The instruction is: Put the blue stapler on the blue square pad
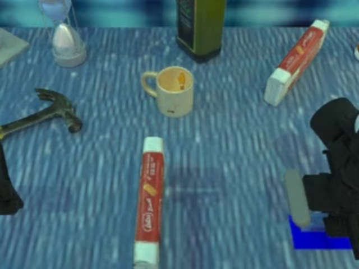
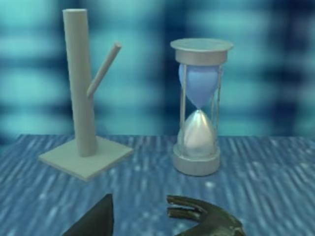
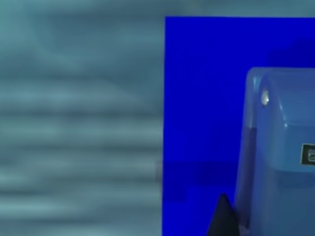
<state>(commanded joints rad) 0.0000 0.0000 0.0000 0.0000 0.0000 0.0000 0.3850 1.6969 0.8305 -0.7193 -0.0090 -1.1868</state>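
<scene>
The right tool (image 1: 336, 216) hangs low over the blue square pad (image 1: 317, 240) near the right edge of the desk (image 1: 235, 168), at its front. In the top view the black arm covers most of the pad and hides the fingers, so whether the tool is wide, narrow or holding anything cannot be told. The right wrist view looks straight down at the blue stapler (image 3: 278, 152), which fills one side of that picture and lies over the pad's vivid blue surface (image 3: 206, 98); a dark fingertip (image 3: 222, 219) shows just beside the stapler's edge, but contact cannot be judged. Whether the stapler rests on the pad or is held just above it is also unclear. A grey oblong piece (image 1: 296, 197) sticks out from under the right arm, just beside the pad.

Farther out, a red-and-white tube (image 1: 149, 202) lies at the desk's front centre, and a second tube (image 1: 297, 60) lies at the back right. A cream mug (image 1: 171, 89) stands in the middle, with a dark green bottle (image 1: 201, 28) behind it. A hammer (image 1: 47, 115) lies on the left, an hourglass (image 1: 66, 36) at the back left, beside a grey stand (image 2: 81, 108) on a flat slab.

The left tool (image 1: 8, 193) sits parked at the left edge, its state unreadable.
</scene>
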